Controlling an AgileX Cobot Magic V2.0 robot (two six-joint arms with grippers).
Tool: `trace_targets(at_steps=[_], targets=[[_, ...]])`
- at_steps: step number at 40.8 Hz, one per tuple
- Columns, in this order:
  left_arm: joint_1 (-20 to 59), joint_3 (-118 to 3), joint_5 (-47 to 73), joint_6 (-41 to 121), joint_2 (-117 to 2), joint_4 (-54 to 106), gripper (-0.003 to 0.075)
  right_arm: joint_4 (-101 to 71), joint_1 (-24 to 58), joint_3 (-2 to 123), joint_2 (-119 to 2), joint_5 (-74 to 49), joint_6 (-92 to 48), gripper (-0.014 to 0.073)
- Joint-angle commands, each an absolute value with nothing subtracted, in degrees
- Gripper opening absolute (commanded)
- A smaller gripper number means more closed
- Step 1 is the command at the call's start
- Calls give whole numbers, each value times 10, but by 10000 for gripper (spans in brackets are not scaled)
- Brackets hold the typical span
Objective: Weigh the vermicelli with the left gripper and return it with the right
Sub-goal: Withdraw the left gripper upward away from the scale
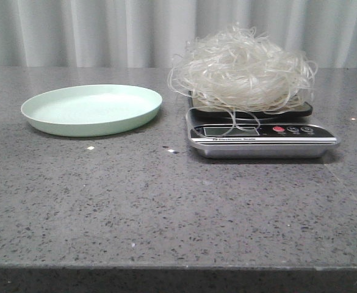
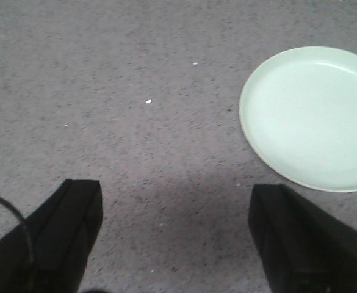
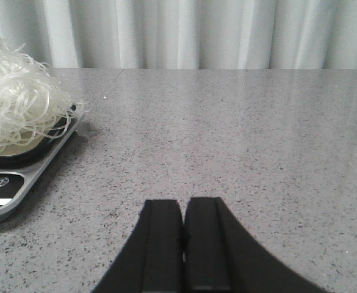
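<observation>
The vermicelli (image 1: 242, 70), a bushy mass of thin whitish strands, lies on the electronic scale (image 1: 260, 141) at the right of the table; a few strands hang over the display. It also shows in the right wrist view (image 3: 16, 101), on the scale (image 3: 19, 177). The pale green plate (image 1: 93, 108) stands empty to the left, and also shows in the left wrist view (image 2: 312, 116). My left gripper (image 2: 175, 201) is open and empty above bare table beside the plate. My right gripper (image 3: 183, 213) is shut and empty, low over the table, apart from the scale. Only a dark bit of my left gripper shows in the front view, at the left edge.
The grey speckled table (image 1: 166, 207) has small white crumbs (image 1: 91, 148) in front of the plate. A white curtain (image 1: 105, 30) hangs behind the table. The table's front edge (image 1: 178, 267) runs along the bottom of the front view.
</observation>
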State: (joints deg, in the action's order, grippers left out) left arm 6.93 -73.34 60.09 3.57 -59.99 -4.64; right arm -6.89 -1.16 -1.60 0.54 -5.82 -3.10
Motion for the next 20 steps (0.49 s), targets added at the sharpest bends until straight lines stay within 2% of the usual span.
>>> trace_targets(at_steps=[1, 9, 16, 20], targets=[[63, -664, 513, 30, -521, -79, 507, -63, -16, -11, 15, -4, -30, 150], [63, -499, 423, 29, -400, -85, 309, -63, -16, -11, 15, 26, -30, 150], [63, -395, 391, 26, -311, -85, 134, -63, -16, -11, 15, 70, -30, 150], [63, -359, 374, 16, -273, -84, 137, -63, -16, -7, 15, 93, -30, 150]])
